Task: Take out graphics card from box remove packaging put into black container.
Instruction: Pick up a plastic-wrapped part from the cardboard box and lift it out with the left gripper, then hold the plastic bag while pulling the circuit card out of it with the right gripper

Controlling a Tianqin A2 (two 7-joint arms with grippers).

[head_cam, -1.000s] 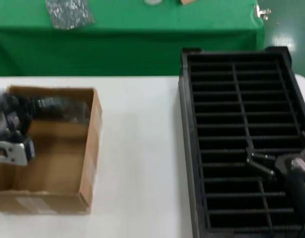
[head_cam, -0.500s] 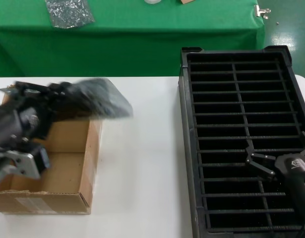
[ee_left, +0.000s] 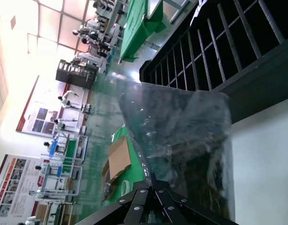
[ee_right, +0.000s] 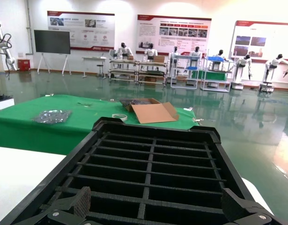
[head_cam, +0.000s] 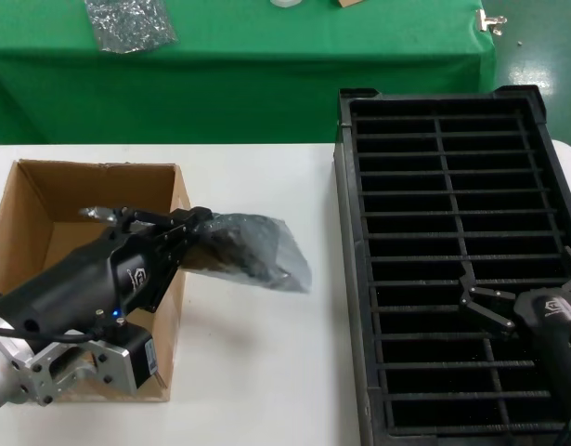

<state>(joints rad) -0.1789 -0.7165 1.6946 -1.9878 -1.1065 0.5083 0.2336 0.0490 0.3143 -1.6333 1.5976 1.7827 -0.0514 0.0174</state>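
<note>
Your left gripper (head_cam: 178, 237), clamped on the packaging (head_cam: 248, 251), points its long axis toward the black container (head_cam: 359, 279); right gripper (head_cam: 480, 302), jaws apart, waits there.

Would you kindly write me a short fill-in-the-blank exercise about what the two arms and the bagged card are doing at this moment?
1. The left pincer holds the packaging out over the white ____.
2. The box is made of brown ____.
3. The right pincer hangs open above the black ____.
4. A second silvery bag lies on the ____ cloth.

Missing words: table; cardboard; container; green
</note>
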